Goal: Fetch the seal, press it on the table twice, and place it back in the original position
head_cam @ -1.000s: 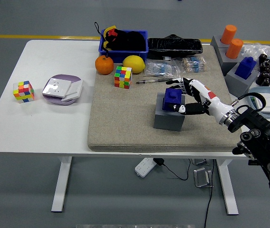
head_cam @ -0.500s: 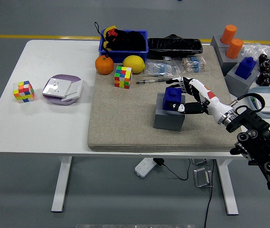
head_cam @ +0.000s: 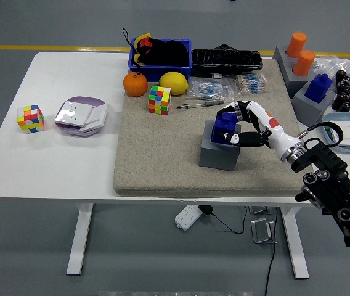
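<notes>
— Any writing to read, starting at the left?

— None legible. On the white surface (head_cam: pixel 70 166) sit a multicoloured puzzle cube (head_cam: pixel 31 118) and a lilac round dish (head_cam: pixel 80 115) holding flat white pieces with marks too small to read.

— And the containers?

— At the back edge of the beige felt mat (head_cam: pixel 162 160), a blue plastic bin (head_cam: pixel 160 53) holds dark items with a red-and-yellow bit. In front of it lie an orange (head_cam: pixel 135 84), a lemon (head_cam: pixel 173 81) and a second colourful cube (head_cam: pixel 159 100).

— The seal?

— The blue block-shaped seal (head_cam: pixel 225 125) stands upright, long axis vertical, on the grey square holder (head_cam: pixel 218 154) mid-mat; whether it is lifted clear I cannot tell.

— The hand?

— The right hand (head_cam: pixel 244 126) has its black-and-white fingers (head_cam: pixel 241 139) curled round the seal from the right. On the far right, another grey block (head_cam: pixel 313 102) carries a similar blue stamp (head_cam: pixel 318 86).
</notes>
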Controlling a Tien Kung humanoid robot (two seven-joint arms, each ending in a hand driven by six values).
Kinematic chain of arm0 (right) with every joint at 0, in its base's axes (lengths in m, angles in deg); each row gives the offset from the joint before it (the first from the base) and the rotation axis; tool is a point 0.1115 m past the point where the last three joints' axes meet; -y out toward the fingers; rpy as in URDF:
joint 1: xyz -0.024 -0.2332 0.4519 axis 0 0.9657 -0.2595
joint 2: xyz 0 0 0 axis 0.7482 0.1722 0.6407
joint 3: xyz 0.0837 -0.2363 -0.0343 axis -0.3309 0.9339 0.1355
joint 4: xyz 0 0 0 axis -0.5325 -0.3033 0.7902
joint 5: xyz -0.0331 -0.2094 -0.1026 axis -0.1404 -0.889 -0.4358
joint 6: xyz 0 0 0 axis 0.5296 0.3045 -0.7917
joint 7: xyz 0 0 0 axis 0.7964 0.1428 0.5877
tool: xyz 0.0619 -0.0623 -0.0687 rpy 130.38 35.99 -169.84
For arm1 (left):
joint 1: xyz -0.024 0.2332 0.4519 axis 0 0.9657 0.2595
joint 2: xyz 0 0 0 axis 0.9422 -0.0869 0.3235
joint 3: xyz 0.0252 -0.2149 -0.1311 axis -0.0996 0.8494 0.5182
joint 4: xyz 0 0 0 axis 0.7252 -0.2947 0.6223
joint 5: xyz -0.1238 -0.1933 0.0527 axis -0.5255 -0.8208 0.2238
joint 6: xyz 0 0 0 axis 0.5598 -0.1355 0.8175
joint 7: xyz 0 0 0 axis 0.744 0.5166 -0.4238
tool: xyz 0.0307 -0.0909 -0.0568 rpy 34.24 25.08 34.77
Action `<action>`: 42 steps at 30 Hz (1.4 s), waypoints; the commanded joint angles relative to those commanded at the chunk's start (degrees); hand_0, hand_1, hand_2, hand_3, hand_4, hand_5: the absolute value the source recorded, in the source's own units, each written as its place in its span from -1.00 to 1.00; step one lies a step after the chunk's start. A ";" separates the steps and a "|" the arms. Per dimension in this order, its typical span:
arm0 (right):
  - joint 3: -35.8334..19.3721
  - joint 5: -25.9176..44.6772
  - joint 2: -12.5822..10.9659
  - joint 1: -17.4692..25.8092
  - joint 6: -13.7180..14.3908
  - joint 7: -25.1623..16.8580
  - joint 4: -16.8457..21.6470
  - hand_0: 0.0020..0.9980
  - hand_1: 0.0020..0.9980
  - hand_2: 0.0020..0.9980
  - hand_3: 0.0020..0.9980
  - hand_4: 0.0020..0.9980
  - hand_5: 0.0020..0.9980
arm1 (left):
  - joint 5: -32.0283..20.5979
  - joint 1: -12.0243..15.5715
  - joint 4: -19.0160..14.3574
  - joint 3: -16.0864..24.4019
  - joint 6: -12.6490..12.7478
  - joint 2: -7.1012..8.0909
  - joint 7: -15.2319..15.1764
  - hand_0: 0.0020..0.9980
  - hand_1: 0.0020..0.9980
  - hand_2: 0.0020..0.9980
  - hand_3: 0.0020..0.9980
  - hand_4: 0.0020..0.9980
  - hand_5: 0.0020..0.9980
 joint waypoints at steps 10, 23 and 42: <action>-0.04 0.35 -0.13 0.10 0.50 -0.40 0.60 -0.12 -0.31 -0.29 -0.29 0.14 -1.00 | -0.12 0.05 0.00 -0.06 -0.03 -0.01 0.03 0.63 0.63 0.58 0.67 0.59 -0.19; -6.01 -1.01 -3.26 2.23 -1.03 0.91 8.02 -0.12 -0.30 -0.28 -0.28 0.17 -1.00 | -0.07 0.17 0.06 0.33 0.01 0.00 -0.02 0.63 0.63 0.58 0.67 0.59 -0.19; -15.08 -3.23 -6.64 7.79 -0.60 1.11 2.73 -0.12 -0.30 -0.28 -0.28 0.20 -1.00 | 0.21 0.15 0.11 0.95 0.02 -0.14 -0.05 0.63 0.63 0.58 0.67 0.59 -0.19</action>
